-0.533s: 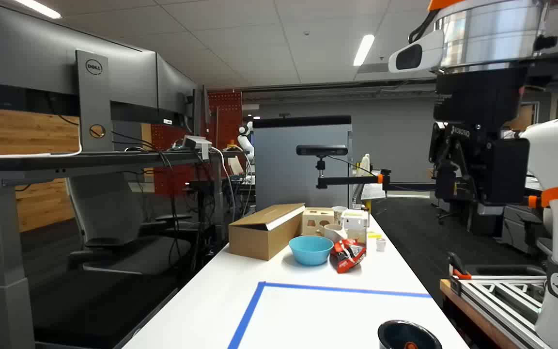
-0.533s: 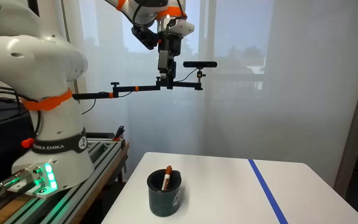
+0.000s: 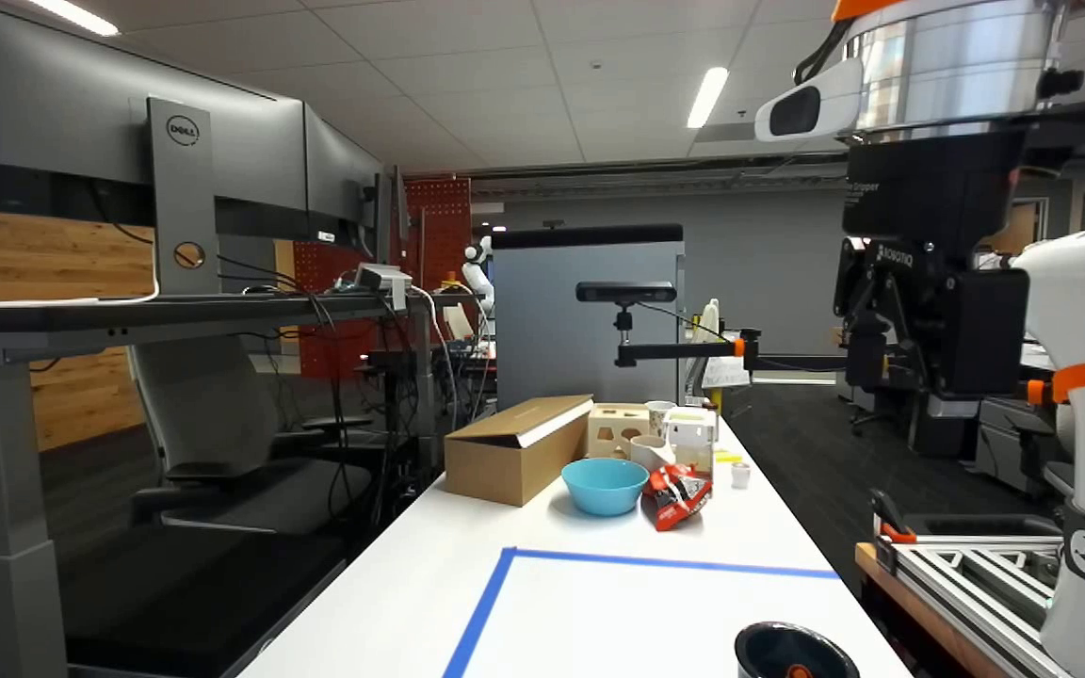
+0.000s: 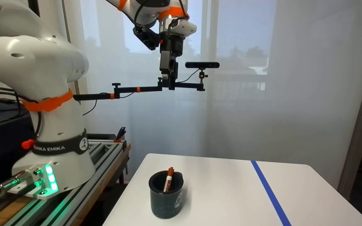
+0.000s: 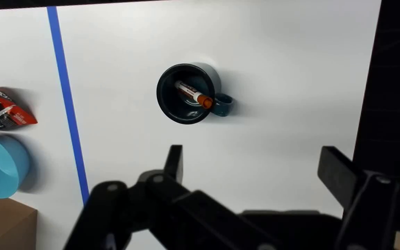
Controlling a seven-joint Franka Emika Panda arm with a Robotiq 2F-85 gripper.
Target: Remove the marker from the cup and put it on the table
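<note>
The marker (image 5: 194,94) has an orange-brown cap and a white label. It leans inside the dark cup (image 4: 165,205), cap end up at the rim, as the wrist view and an exterior view (image 4: 169,179) show. The cup stands upright on the white table (image 4: 225,188); its handle shows in the wrist view (image 5: 223,105). In an exterior view the cup (image 3: 752,650) is cut off by the bottom edge. My gripper (image 5: 250,161) is open and empty, its fingers wide apart. It hangs high above the table, apart from the cup, in both exterior views (image 4: 169,82) (image 3: 919,367).
Blue tape (image 3: 655,561) marks the table. Beyond it stand a light blue bowl (image 3: 605,487), a red packet (image 3: 677,497), a cardboard box (image 3: 514,457) and several cups and small boxes. A camera on a bar (image 4: 137,89) extends from beside the robot base.
</note>
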